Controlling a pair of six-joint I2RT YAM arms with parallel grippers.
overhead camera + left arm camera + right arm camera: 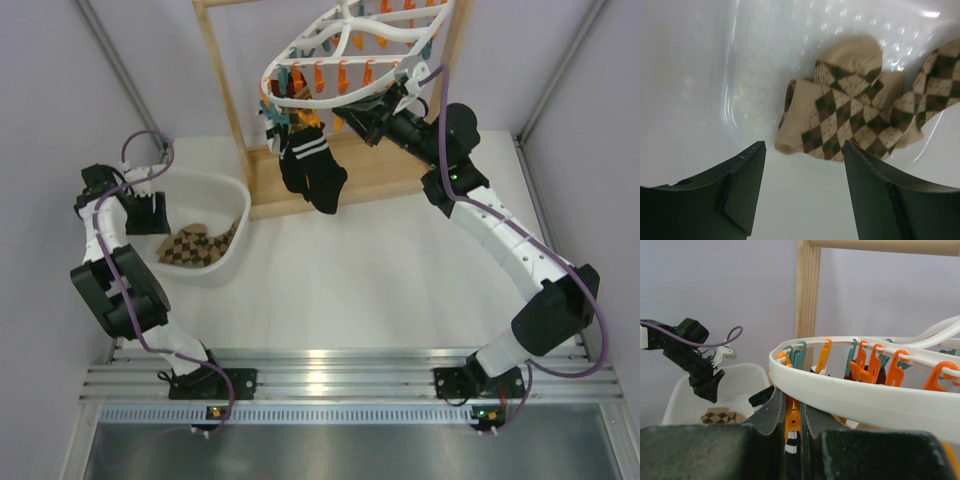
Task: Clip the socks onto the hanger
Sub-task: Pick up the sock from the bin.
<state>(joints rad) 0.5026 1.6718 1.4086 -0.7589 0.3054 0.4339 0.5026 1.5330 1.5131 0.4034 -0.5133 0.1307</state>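
Left tool (150,213) (804,150) is open, fingers spread wide, nothing between them. It hangs over the white tub (228,188) (715,75) at the left edge of the surface (400,270). The wrist view has it above the socks, not touching.

The socks (195,245) (850,120) are brown-and-tan check, bunched in a loose pile on the tub floor toward its right wall. None is clipped up. How many are in the pile, cannot tell.

The hanger (330,101) (865,400) is a white oval frame, tilted, up off the surface at the far edge, in front of the wooden stand (225,80) (808,290). Orange and teal clips dangle along its rim.

Right tool (368,115) (790,407) is raised to the near-left rim of the hanger. Its fingers are almost together, pinched on an orange clip (792,420) just under the rim. The rim crosses in front of the fingertips, so the exact contact is partly hidden.

Black sock (312,170) with white stripes hangs from the left end of the hanger, just left of the right tool, over the stand's base board.
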